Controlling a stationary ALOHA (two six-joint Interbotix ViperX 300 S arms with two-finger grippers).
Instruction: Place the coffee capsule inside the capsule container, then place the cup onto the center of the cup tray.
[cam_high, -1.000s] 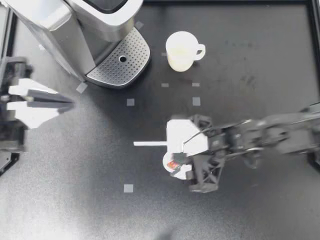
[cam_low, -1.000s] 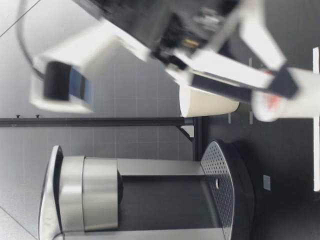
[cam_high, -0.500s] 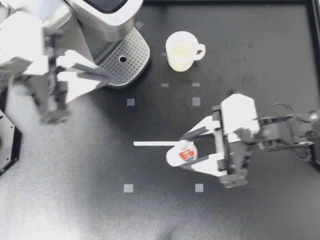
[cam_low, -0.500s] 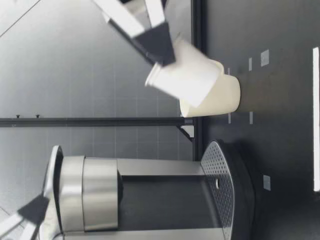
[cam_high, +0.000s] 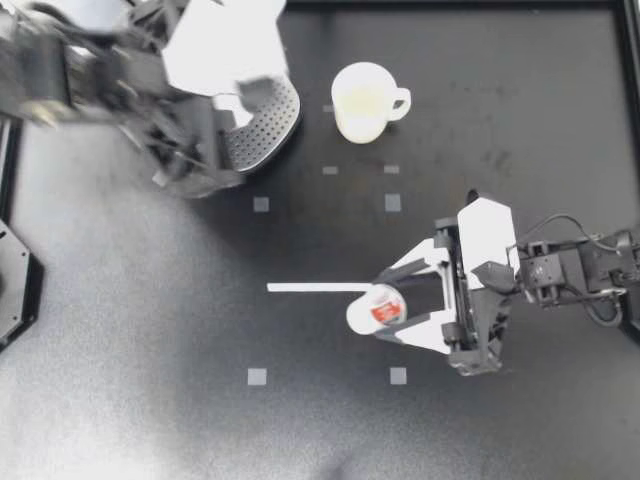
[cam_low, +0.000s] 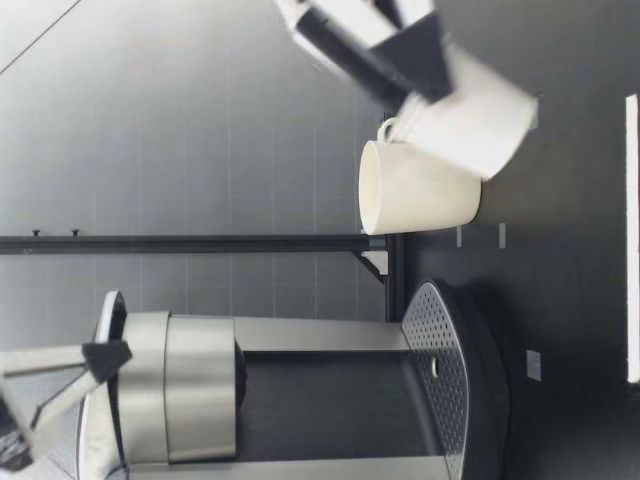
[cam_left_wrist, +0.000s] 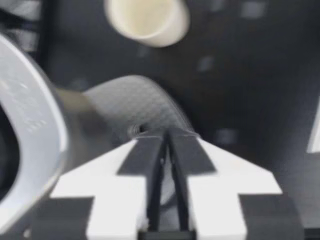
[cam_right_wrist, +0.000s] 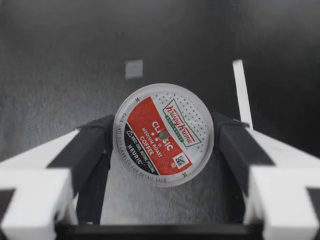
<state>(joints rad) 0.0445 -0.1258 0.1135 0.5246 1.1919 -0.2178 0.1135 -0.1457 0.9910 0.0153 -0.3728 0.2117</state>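
From above, my blurred left arm (cam_high: 110, 70) at eleven o'clock hides most of the coffee machine (cam_high: 268, 120), my right arm (cam_high: 580, 270) is cut off at three o'clock, and the low view smears the coffee capsule (cam_low: 480, 110).

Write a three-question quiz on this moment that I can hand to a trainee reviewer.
1. True or false: the cup already stands on the cup tray.
2. Pick one. My right gripper is: A) open and empty; B) shut on the coffee capsule; C) shut on the cup's handle.
3. Fill in the blank: my left gripper, its fingers closed together with nothing between them, is over the ____.

Key: 1 false; 2 B; 3 cup tray.
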